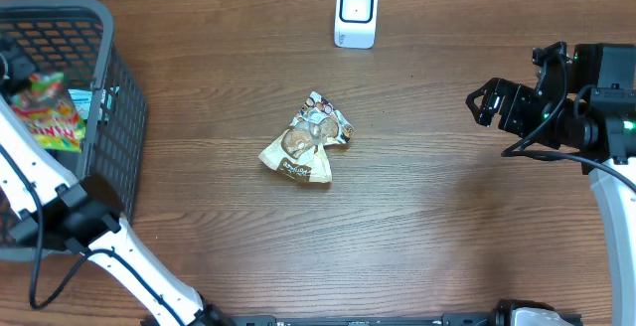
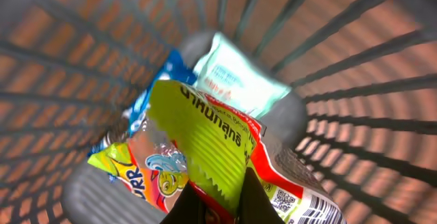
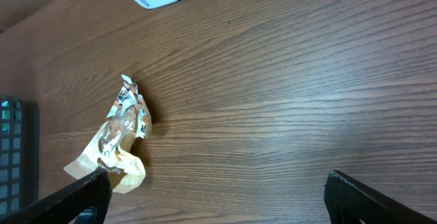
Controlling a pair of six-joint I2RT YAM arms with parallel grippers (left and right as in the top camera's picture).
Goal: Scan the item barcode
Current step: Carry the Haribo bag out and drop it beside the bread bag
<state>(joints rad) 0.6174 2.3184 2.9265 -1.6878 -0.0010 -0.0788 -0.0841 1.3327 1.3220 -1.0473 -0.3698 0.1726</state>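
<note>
Left arm reaches down into the basket. Left claw is clenched on the edge of the yellow-red snack packet. Right arm is raised over the surface's right side, with the right claw spread wide, released.

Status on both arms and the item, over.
Left gripper shut on the green-and-red snack packet, down in the basket. Right gripper open, empty, above the table. Tan snack bag lies mid-table, in front of the scanner.
</note>
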